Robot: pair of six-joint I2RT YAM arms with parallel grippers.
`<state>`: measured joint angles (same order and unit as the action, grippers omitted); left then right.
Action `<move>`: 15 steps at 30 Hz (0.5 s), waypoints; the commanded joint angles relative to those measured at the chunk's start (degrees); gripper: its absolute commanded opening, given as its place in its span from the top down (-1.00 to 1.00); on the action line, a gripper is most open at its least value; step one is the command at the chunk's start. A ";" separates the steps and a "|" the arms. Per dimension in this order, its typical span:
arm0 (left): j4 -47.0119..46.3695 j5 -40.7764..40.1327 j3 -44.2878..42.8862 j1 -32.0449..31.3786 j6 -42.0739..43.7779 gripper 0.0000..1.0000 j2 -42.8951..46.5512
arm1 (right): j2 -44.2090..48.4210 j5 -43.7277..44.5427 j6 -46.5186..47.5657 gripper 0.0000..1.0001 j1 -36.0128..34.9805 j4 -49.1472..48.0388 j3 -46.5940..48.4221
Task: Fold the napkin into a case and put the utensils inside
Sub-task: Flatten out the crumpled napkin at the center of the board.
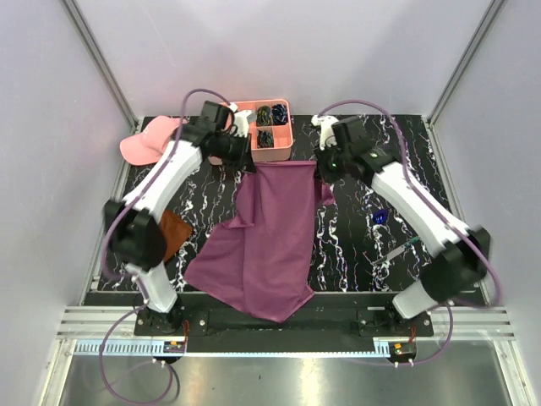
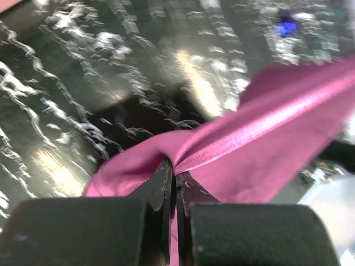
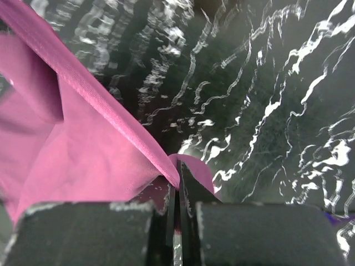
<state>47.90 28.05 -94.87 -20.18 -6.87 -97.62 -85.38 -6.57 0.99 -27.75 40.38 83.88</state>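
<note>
**Together, two grippers held the napkin by its top edge**

Both were shut tight. The left gripper (image 1: 243, 159) (image 2: 173, 178) pinched one top corner of the purple napkin (image 1: 270, 237) (image 2: 266, 144) (image 3: 83, 155). The right gripper (image 1: 324, 169) (image 3: 178, 178) pinched the other top corner. In each wrist view only a thin fold of cloth sat between the fingers.

The top edge ran straight from one gripper to the other. It sat at the far side of the table (image 1: 355, 254), just in front of the pink tray (image 1: 284, 152). From there the napkin came down toward the arm bases. Its left side spread out wide on the table. Its lowest corner lay over the near edge of the table.

On the right, bare table showed between the napkin's side edge and the right arm. A small blue thing (image 1: 381, 217) lay there, too small to tell what it was. On the left, a brown cloth (image 1: 176, 233) lay beside the left arm, close to the napkin's edge. A pink cap (image 1: 144, 145) sat at the far left corner, well apart from the napkin.
</note>
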 commanded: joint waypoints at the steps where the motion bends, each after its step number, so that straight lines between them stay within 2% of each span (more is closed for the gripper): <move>1: 0.62 -20.39 -11.18 3.31 3.00 1.00 -12.29 | -8.37 2.61 0.24 1.00 4.80 -3.01 4.18; 5: -2.99 -35.66 -16.03 3.48 1.61 1.00 -19.17 | -22.50 6.21 -0.64 1.00 5.51 -2.77 14.10; 6: -3.34 -38.14 -17.18 3.49 0.73 1.00 -20.14 | -25.16 8.04 -2.56 0.96 5.60 -2.24 19.60; 8: -3.43 -44.53 -19.56 3.57 -1.47 0.57 -21.12 | -32.95 12.35 -4.50 0.79 5.60 2.67 26.57; 9: -3.43 -47.19 -19.82 3.57 -2.08 0.49 -20.86 | -35.27 14.37 -5.82 0.61 5.69 4.95 33.56; 10: -3.51 -49.30 -19.22 3.57 -2.79 0.34 -18.94 | -37.38 15.78 -6.70 0.30 5.69 10.19 36.77; 11: -3.60 -53.41 -18.43 3.66 -3.05 -0.05 -17.44 | -41.05 17.28 -7.40 -0.15 5.69 13.55 40.10; 12: -3.69 -55.80 -17.29 3.66 -3.67 -0.34 -15.86 | -42.40 21.82 -9.76 -0.35 5.69 16.98 45.71; 13: -3.86 -57.65 -14.58 3.84 -5.15 -0.59 -11.75 | -43.19 24.91 -11.26 -0.55 5.60 22.75 46.89; 15: -4.65 -54.53 -10.79 4.01 -6.83 -0.64 -6.90 | -41.10 28.80 -14.94 -0.70 5.69 26.31 43.77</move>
<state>45.15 -17.06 -109.16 -16.67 -10.04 -116.99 -128.64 9.10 -6.37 -22.57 51.03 125.89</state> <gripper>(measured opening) 0.794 0.790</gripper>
